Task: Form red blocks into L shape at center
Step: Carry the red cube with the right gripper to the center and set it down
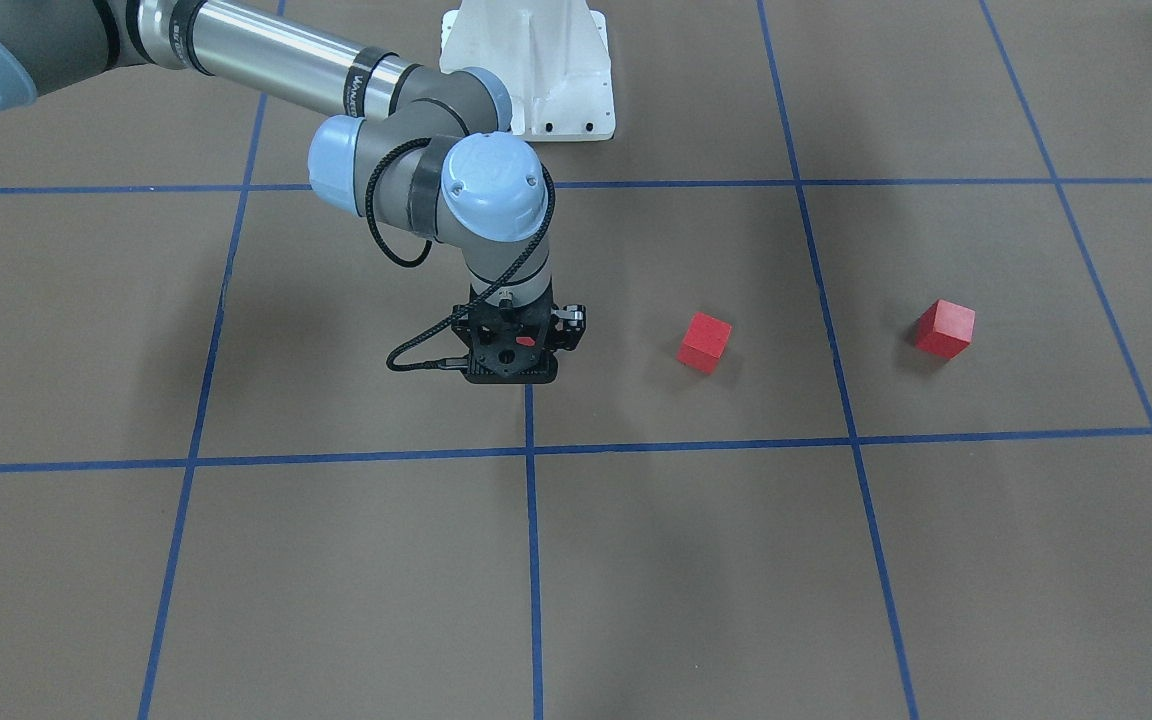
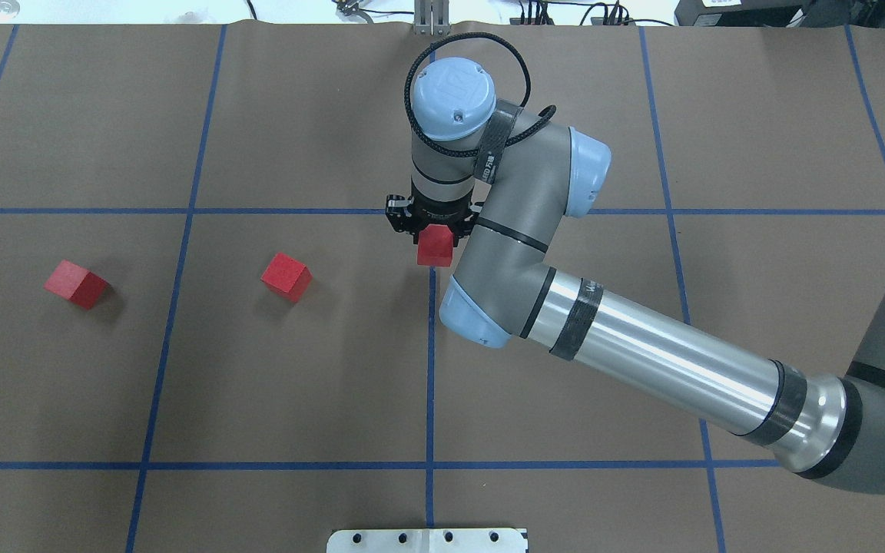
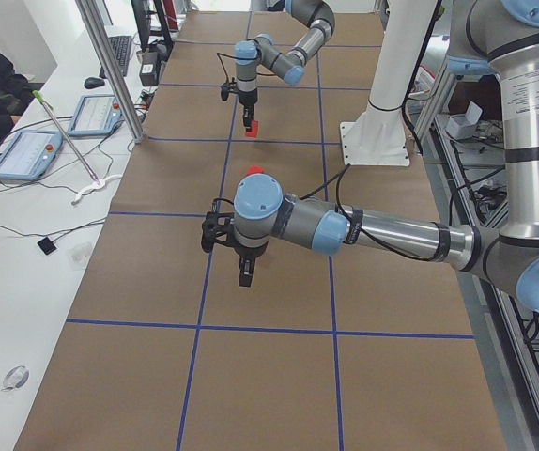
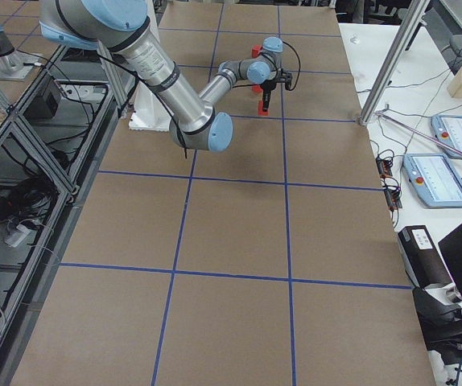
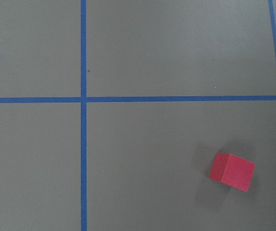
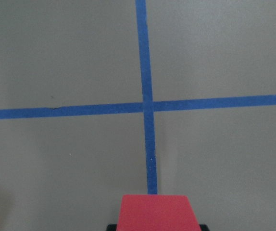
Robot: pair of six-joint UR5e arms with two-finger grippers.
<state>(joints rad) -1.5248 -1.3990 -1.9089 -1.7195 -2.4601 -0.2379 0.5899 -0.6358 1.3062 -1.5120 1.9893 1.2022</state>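
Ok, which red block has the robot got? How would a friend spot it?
Find the middle blue tape line. The right gripper hangs over it with the held red block in its jaws. The other two blocks lie loose on the table.

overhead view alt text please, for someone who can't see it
The right gripper holds a red block at the middle blue line of a brown table. A second block and a third block lie apart, further left in the view.
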